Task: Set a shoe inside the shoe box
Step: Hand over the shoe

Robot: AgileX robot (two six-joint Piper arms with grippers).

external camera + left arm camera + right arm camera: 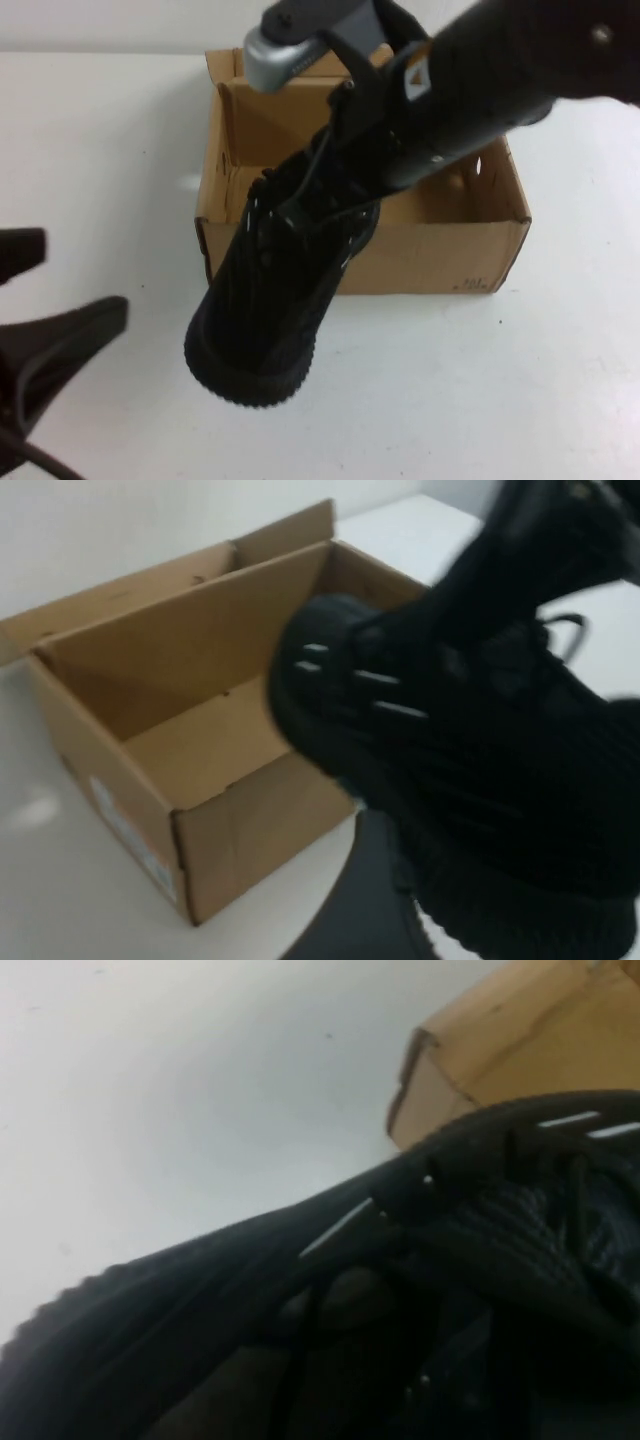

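The black mesh shoe [270,300] hangs tilted in the air, toe low and towards me, over the front left corner of the brown cardboard shoe box [440,250]. My right gripper [348,135] is shut on the shoe's collar from above; its fingers are hidden in the shoe. The shoe fills the right wrist view [300,1310], with a box corner [500,1050] behind it. My left gripper [50,290] is open and empty at the near left, apart from the shoe. In the left wrist view the shoe [480,760] hangs in front of the open, empty box [200,670].
The box stands on a white table [100,150], its small flaps open at the far left. One dark left finger [350,920] shows below the shoe in the left wrist view.
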